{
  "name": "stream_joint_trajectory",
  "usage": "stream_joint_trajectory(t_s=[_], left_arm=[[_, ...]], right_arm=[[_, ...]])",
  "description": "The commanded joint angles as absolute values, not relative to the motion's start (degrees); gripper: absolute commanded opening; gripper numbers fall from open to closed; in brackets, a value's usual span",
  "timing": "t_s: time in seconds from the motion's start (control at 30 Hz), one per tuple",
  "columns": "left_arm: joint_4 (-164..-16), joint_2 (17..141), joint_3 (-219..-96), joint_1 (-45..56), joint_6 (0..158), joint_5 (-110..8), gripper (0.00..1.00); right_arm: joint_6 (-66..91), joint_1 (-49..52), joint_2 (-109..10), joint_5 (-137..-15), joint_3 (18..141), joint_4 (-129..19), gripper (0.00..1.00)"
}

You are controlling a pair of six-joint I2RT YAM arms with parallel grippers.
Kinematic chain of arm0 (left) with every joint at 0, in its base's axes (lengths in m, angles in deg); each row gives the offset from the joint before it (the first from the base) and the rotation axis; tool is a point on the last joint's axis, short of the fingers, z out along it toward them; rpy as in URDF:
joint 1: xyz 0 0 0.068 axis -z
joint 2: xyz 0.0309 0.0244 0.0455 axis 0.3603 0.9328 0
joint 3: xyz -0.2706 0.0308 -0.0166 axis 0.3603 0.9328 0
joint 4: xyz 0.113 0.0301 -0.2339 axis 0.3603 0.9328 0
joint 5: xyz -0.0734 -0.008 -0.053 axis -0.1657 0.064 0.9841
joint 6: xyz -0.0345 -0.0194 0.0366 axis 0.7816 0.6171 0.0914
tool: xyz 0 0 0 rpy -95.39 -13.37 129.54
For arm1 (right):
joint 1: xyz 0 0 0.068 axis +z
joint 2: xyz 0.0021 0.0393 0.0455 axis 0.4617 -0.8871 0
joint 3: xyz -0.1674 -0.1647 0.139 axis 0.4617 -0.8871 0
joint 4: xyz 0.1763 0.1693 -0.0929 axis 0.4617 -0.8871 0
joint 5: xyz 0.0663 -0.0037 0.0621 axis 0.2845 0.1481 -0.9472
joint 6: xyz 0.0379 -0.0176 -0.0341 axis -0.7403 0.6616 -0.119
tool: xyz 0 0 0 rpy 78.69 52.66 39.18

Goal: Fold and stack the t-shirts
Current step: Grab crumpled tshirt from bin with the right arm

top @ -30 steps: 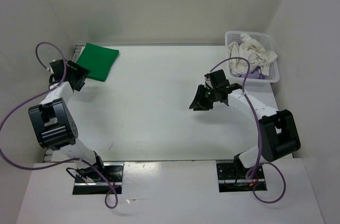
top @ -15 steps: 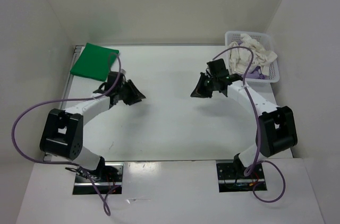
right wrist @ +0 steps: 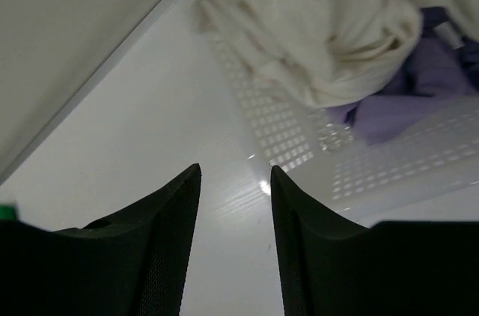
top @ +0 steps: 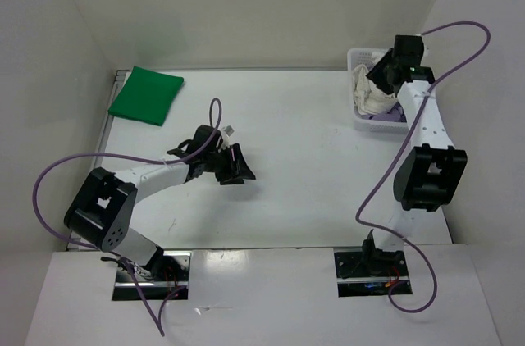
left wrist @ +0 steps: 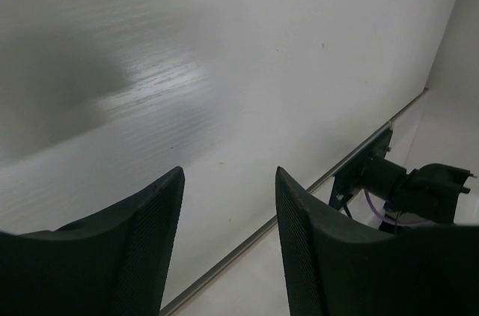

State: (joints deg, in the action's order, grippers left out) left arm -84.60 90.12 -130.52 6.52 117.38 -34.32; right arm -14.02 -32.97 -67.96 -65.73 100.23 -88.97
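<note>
Left end effector (left wrist: pixel 229 174) parted, empty, over bare tabletop (left wrist: pixel 224 69), folded green t-shirt (top: pixel 146 94) well behind it, right end effector (right wrist: pixel 234 171) parted, empty, over basket (right wrist: pixel 284 132), cream t-shirt (right wrist: pixel 329 39) heaped over purple t-shirt (right wrist: pixel 419 84) inside

White lattice basket (right wrist: pixel 288 132), probably plastic, far right

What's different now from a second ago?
The left arm swung from beside the green shirt to the table's middle; the right arm swung from the middle out to the basket. Both sets of jaws are open and hold nothing. The green shirt stays folded in its corner; the white shirt and purple shirt stay in the basket.
</note>
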Motion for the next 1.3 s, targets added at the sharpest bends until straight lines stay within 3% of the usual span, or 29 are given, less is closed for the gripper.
stream_joint_trajectory(t_s=[0.0,0.07,0.27,0.5,0.6,0.67,0.73,0.77,1.0,1.27], left_arm=[[-85.12,88.25,-130.71,6.48,113.23,-31.06,0.6],[-85.12,88.24,-130.18,6.48,113.22,-29.4,0.6],[-87.75,90.87,-130.8,6.48,113.75,-27.72,0.61],[-87.75,92.54,-131.32,6.48,113.75,-28.25,0.61],[-87.75,92.55,-131.32,6.48,113.75,-28.77,0.61],[-87.23,92.55,-131.85,6.48,113.75,-28.77,0.61],[-87.23,92.55,-131.85,6.48,114.27,-29.48,0.61],[-86.7,92.55,-131.85,6.48,114.27,-29.48,0.61],[-84.59,91.41,-135.97,6.48,114.89,-31.05,0.61],[-83.45,88.78,-140.11,-0.1,117.17,-32.11,0.62]], right_arm=[[-12.56,-36.97,-72.11,-58.22,104.59,-91.96,0.48],[-12.56,-38.74,-73.79,-56.9,105.74,-91.96,0.48],[-9.59,-41.38,-83.97,-59.7,113.9,-92.39,0.64],[-7.99,-41.38,-90.76,-68.49,119.89,-90.91,0.62],[-8.52,-41.38,-93.39,-68.49,121.73,-91.52,0.51],[-8.52,-41.38,-93.92,-68.49,123.49,-92.66,0.24],[-9.3,-41.38,-93.05,-68.49,122.8,-92.06,0.06],[-9.31,-41.38,-91.83,-68.49,122.18,-91.44,0.03],[-13.61,-41.38,-72.06,-77.88,119.89,-86.43,0.0],[-25.02,-32.09,-58.25,-103.35,135.52,-77.07,0.0]])
